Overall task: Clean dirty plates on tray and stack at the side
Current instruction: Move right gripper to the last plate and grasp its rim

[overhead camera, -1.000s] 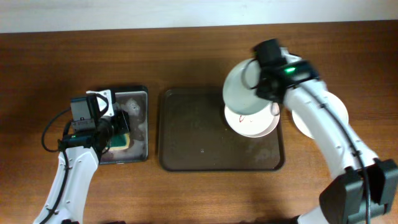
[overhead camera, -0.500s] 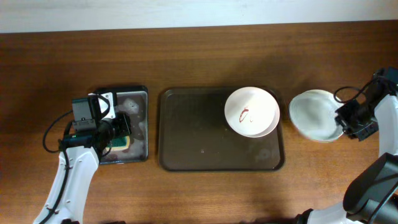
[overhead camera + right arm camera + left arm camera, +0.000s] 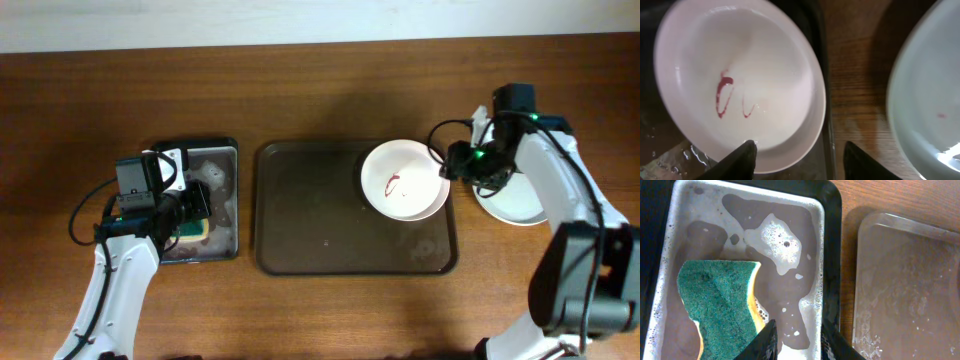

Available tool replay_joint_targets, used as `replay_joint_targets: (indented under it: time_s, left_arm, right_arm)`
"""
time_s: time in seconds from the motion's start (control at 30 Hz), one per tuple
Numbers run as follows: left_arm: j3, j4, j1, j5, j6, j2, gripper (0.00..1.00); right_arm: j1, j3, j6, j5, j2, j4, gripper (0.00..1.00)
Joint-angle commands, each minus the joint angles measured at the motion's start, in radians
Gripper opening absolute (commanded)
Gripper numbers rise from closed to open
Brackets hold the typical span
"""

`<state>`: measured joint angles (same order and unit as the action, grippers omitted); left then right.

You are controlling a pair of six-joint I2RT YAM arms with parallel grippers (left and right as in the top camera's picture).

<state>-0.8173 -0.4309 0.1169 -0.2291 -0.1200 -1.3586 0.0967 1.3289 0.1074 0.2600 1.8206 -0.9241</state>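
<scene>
A pinkish white plate with red smears lies in the right end of the dark brown tray. In the right wrist view the plate fills the left half, and the smears sit left of its middle. My right gripper hovers low over its right rim, open and holding nothing, one finger over the plate and the other over the bare table. A pale mint plate rests on the table right of the tray. My left gripper is open over soapy water, beside the sponge.
The small black tray with the green-yellow sponge and foamy water stands left of the brown tray. A narrow strip of wooden table separates the two trays. The brown tray's floor is wet.
My right gripper carried the pale mint plate off the tray, set it down at the far right, opened, and swung back left to the plate on the tray. The left arm stayed put.
</scene>
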Motion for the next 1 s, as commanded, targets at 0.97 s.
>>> replay_joint_targets:
  time_s: [0.97]
  left_arm:
    - [-0.001,-0.006,-0.004,0.016,0.002,-0.002,0.28]
  right_arm:
    - [-0.096,-0.013,0.092,0.048,0.166,-0.012,0.35]
